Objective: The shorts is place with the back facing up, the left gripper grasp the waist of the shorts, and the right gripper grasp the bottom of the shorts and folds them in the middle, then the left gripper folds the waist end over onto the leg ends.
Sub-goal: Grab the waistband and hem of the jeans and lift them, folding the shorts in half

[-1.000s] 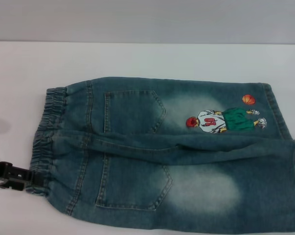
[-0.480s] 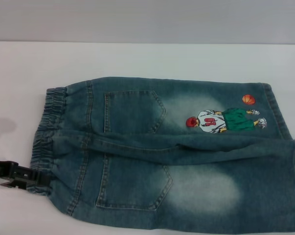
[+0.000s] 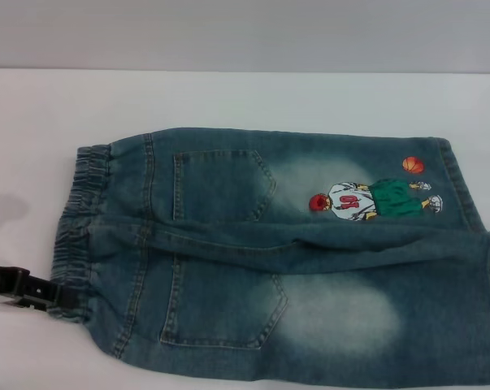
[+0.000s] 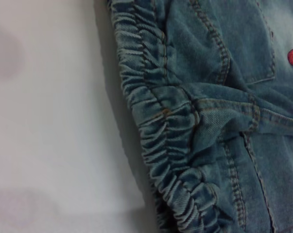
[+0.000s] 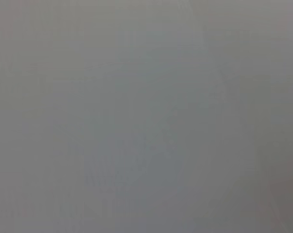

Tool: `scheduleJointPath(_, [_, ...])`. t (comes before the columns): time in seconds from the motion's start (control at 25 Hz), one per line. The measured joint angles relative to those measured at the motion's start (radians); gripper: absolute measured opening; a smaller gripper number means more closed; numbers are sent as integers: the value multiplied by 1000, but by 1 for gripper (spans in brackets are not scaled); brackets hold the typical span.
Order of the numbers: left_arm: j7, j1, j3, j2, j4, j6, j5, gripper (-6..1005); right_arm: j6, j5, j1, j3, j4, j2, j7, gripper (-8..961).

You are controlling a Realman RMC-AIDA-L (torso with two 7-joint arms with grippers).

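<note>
The fingers of the left gripper (image 3: 54, 294) reached the near corner of the waist (image 3: 75, 231), but whether they were closed on it could not be told. The shorts (image 3: 285, 260) lay flat on the white table (image 3: 228, 97), back up (waist to the left, leg ends (image 3: 472, 236) to the right). The right gripper was out of sight

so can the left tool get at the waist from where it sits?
Probably yes. The left tool sits at the near corner of the waist, low over the table, with nothing between them. Whether it grips the fabric can't be told.
</note>
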Motion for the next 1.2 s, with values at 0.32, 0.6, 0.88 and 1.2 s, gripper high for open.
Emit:
scheduleJointPath(0.32, [4, 0, 0, 1, 2, -5, 0, 449, 0, 0, -1, 1, 0, 0, 0, 558])
scheduleJointPath(0.6, [6, 0, -6, 2, 2, -8, 0, 127, 0, 0, 1, 1, 0, 0, 0, 558])
scheduleJointPath(0.88, [6, 0, -6, 4, 2, -9, 0, 40, 0, 2, 4, 1, 0, 0, 0, 558])
scheduleJointPath(1.2, [5, -1, -12, 3, 9, -24, -1, 40, 0, 2, 5, 1, -11, 0, 0, 558])
